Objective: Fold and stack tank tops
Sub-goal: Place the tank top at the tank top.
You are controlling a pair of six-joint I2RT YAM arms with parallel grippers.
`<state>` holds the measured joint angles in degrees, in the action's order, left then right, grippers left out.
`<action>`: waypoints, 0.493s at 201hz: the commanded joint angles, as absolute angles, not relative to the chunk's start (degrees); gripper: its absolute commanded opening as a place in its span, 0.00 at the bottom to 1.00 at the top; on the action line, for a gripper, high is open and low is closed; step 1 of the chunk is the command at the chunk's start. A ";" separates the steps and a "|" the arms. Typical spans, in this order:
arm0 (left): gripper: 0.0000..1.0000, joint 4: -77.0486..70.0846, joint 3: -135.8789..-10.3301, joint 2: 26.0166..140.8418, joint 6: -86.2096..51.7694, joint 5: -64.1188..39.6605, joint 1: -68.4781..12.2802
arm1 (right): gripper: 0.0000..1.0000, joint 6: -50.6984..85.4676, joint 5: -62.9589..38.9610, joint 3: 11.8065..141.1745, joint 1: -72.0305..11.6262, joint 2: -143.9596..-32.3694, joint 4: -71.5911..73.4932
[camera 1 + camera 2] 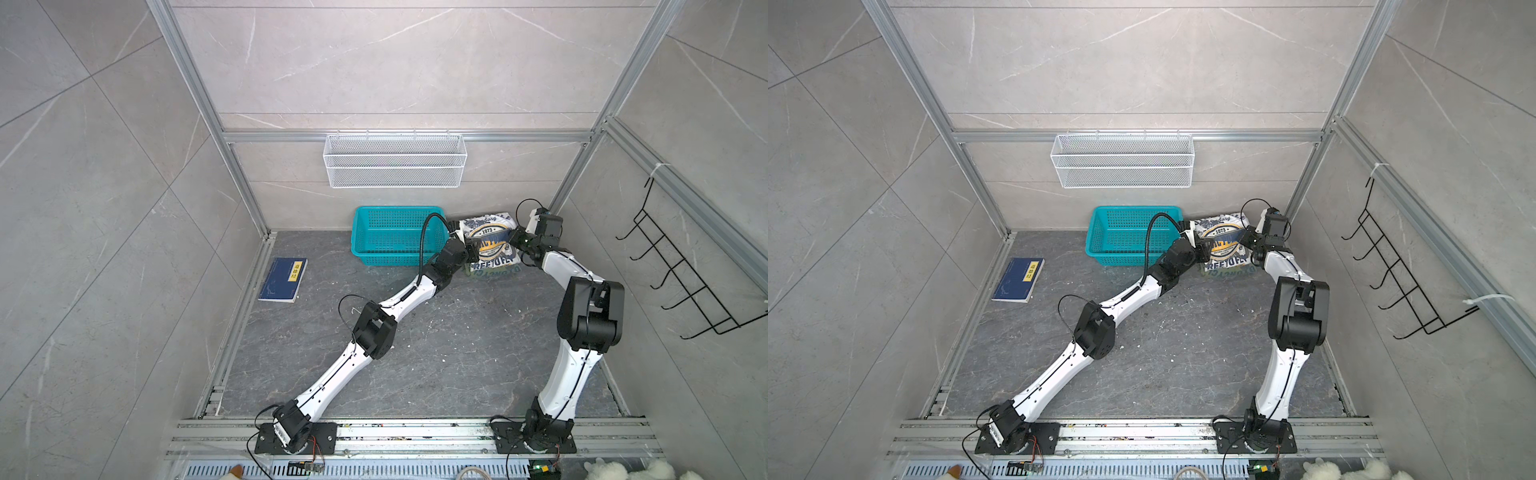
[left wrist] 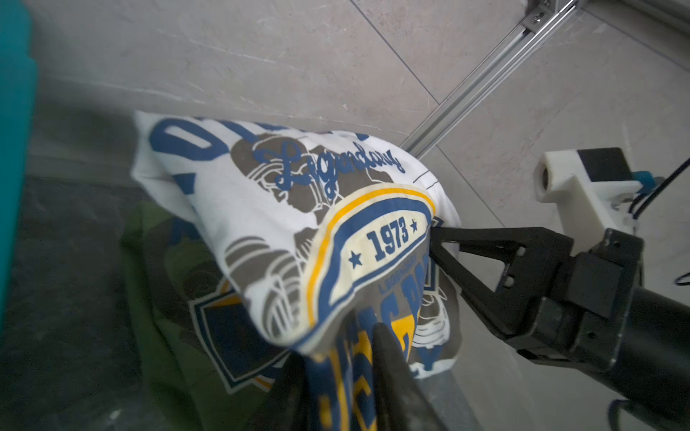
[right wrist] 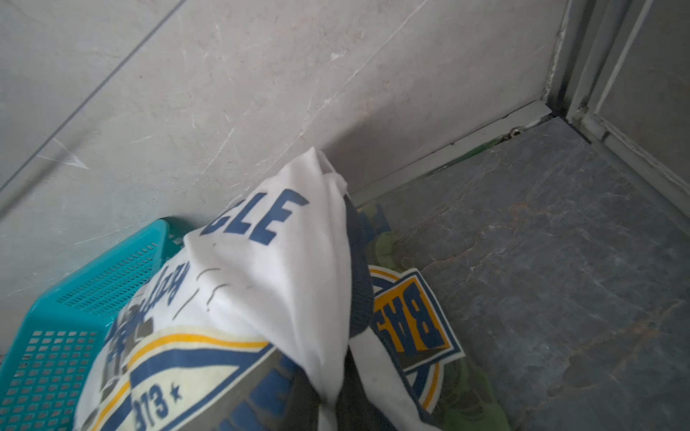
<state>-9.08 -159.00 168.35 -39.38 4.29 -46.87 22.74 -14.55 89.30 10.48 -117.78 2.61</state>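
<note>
Broadly, a dark grey tabletop (image 1: 436,353) is seen in both top views, walled by pale tiles. At its far edge, about the middle, a teal basket (image 1: 386,257) is set against the wall. Just right of the basket, toward the far right corner, the white tank top (image 1: 484,226) is held up off the surface. It is bunched and draped, with its navy and yellow "1973" badge turned upward. Beneath it the olive green tank top (image 2: 157,283) is laid on the tabletop, its own badge print partly covered by the white cloth. A blue book (image 1: 283,279) is placed flat near the left edge, well apart from the shirts. The right pincer (image 2: 433,233) is clamped narrow on the right edge of the white tank top, beside the badge. The left pincer (image 1: 468,246) is found at the shirt's left side. In the left wrist view two dark fingers are seen with printed cloth hanging between them, but whether that cloth is gripped or released cannot be told.
</note>
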 commanded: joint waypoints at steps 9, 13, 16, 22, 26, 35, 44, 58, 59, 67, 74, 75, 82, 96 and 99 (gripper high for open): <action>0.58 -12.00 -160.70 168.92 -37.30 6.02 -46.62 | 0.00 22.79 -12.25 93.41 11.68 -120.99 0.78; 0.60 -11.87 -160.63 168.77 -37.00 6.06 -46.66 | 0.00 22.69 -12.52 94.08 11.65 -121.67 0.36; 0.61 -11.65 -160.57 168.57 -36.86 6.05 -46.64 | 0.00 22.61 -12.75 94.57 11.75 -122.24 0.00; 0.61 -11.58 -160.21 168.19 -36.37 5.80 -46.59 | 0.00 22.38 -13.29 95.75 11.78 -123.33 -0.47; 0.61 -11.67 -159.81 167.69 -35.84 5.48 -46.60 | 0.00 22.20 -13.71 96.64 11.73 -124.11 -0.77; 0.60 -11.92 -158.47 166.36 -34.57 5.10 -46.75 | 0.00 21.79 -15.06 98.74 11.78 -125.99 -1.43; 0.60 -12.37 -156.72 164.90 -33.28 4.97 -47.05 | 0.00 21.10 -16.37 101.87 11.74 -128.24 -3.28; 0.60 -13.12 -153.33 162.25 -31.79 4.67 -47.44 | 0.00 19.62 -18.65 108.01 11.78 -131.83 -7.91; 0.60 -13.11 -153.09 162.03 -31.76 4.66 -47.45 | 0.00 19.52 -18.82 108.41 11.78 -132.10 -8.22; 0.60 -13.61 -150.68 160.47 -31.72 4.66 -47.47 | 0.00 18.57 -19.72 111.38 11.77 -133.71 -10.78; 0.59 -14.09 -148.49 159.16 -31.82 4.61 -47.47 | 0.00 17.70 -20.37 114.02 11.63 -135.06 -13.28; 0.59 -14.17 -148.30 159.03 -31.82 4.59 -47.55 | 0.00 17.64 -20.42 114.54 11.66 -135.25 -13.72; 0.57 -14.16 -147.01 158.05 -31.86 4.40 -47.62 | 0.00 16.75 -20.40 117.07 11.62 -136.48 -16.87; 0.57 -12.73 -145.92 156.99 -31.68 3.79 -47.76 | 0.08 16.13 -19.21 118.58 11.66 -136.77 -20.42; 0.57 -12.13 -145.96 156.83 -31.65 3.77 -47.85 | 0.13 16.21 -18.68 117.86 11.64 -136.30 -20.22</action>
